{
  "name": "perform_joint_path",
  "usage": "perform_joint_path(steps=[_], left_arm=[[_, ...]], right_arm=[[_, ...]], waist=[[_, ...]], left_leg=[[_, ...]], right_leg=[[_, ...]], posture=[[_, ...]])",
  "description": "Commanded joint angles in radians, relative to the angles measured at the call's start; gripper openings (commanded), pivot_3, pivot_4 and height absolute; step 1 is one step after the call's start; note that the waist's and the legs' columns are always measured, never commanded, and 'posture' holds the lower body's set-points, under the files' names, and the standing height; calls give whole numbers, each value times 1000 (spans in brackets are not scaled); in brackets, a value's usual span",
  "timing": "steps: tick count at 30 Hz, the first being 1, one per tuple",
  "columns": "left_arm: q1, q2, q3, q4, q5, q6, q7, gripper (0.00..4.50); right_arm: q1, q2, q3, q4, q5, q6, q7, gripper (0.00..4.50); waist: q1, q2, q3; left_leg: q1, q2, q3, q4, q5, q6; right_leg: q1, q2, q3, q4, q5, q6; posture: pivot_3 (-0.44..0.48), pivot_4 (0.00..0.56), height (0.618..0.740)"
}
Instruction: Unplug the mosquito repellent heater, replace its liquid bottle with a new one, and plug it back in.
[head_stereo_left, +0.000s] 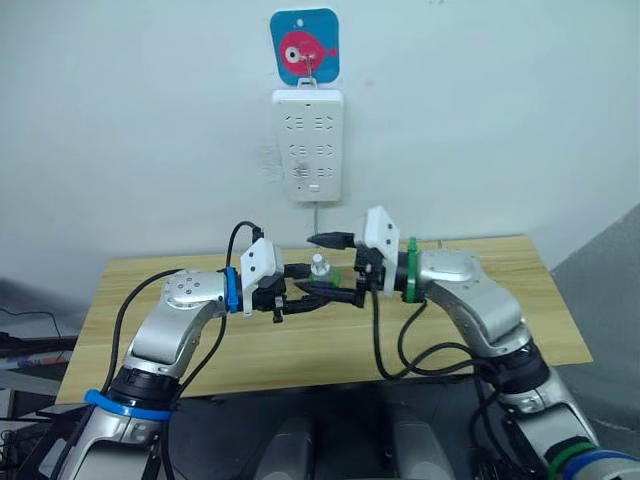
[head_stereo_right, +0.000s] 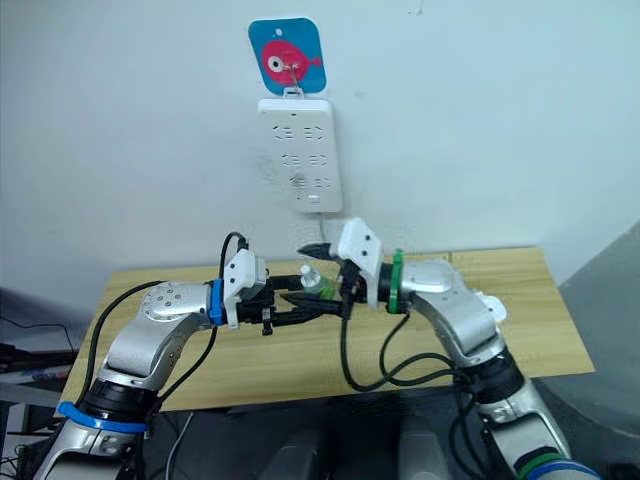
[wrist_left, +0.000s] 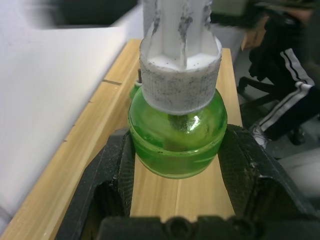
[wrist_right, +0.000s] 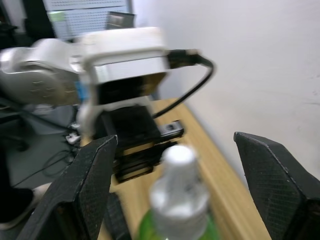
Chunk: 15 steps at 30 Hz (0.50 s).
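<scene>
Two grippers meet over the middle of the light wooden table (head_stereo_left: 500, 330), in front of the white wall. My left gripper (wrist_left: 176, 165) has its two black fingers (wrist_left: 112, 170) closed against the sides of a small round green glass liquid bottle (wrist_left: 176, 140) with a white speckled plastic cap and neck (wrist_left: 179, 75); in the left wrist view the pads press on either flank of the green body and the bottle stands upright between them, the table surface showing underneath. From the head camera I see that same bottle (head_stereo_left: 320, 268) as a small white-topped shape between the two wrists. My right gripper (wrist_right: 175, 190) sits just beside it with its fingers (wrist_right: 87, 185) spread wide apart, one on each side of the bottle's white neck (wrist_right: 176, 175) without touching it, holding nothing. On the wall above hangs a long white multi-socket power strip (head_stereo_left: 308, 143), its cable dropping behind the table, and over it a blue square wall hook plate with a pink fish picture (head_stereo_left: 305, 45). As for the small white mosquito repellent heater, I cannot tell where it is from these views; nothing I can make out is plugged into the strip. A person's dark trousers with white stripes (wrist_left: 287, 95) show beyond the table edge in the left wrist view.
</scene>
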Motion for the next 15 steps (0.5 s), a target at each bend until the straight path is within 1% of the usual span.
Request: perform_joint_path(steps=[1,4,9,12,15], left_arm=[[-13,-6,6,-11,-4,-13,1,2175],[-12,-5,5,-10,-4,-13,-2,2175],[-10,-2,12,-1,1,-23,-1,2175],[-1,-4,8,-10,0,-24,0,2175],[4,-6,6,-17,0,-22,1,2175]], right_arm=[[-8,-11,-14,-11,-19,-20,-12,3900],[12,-66,-40,-34,-1,-12,30,3900],[57,-193,-106,-133,111,58,135,3900],[67,-220,-123,-196,197,124,168,3900],[57,-208,-126,-224,257,182,154,3900]], waist=[[1,0,0],[-1,0,0],[-2,0,0],[-5,0,0],[-8,0,0]], left_leg=[[0,0,0,0,0,0],[0,0,0,0,0,0],[0,0,1,0,0,0],[0,1,1,0,0,0],[0,3,1,0,0,0]], right_leg=[[0,0,0,0,0,0],[0,0,0,0,0,0],[0,0,0,0,0,0],[0,0,0,0,0,0],[0,0,0,0,0,0]], posture=[[-62,208,740],[-64,208,740],[-69,206,740],[-69,202,740],[-69,198,740]])
